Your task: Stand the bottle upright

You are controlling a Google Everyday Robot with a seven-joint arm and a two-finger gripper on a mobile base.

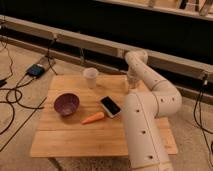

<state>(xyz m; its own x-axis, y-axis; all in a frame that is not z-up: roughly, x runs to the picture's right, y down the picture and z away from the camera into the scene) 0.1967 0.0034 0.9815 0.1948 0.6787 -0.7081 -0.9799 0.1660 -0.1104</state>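
My gripper (131, 84) hangs down from the white arm's wrist (136, 59) over the far right part of the wooden table (75, 137), to the right of the white paper cup (90, 77). The bottle does not show as a separate thing. It may be hidden at or behind the gripper and the arm's thick body (142, 130).
A purple bowl (66, 104) sits at the table's left. An orange carrot (93, 118) lies in the middle, with a dark phone-like slab (110, 105) on a white base just right of it. Cables and a black box (38, 70) lie on the floor to the left.
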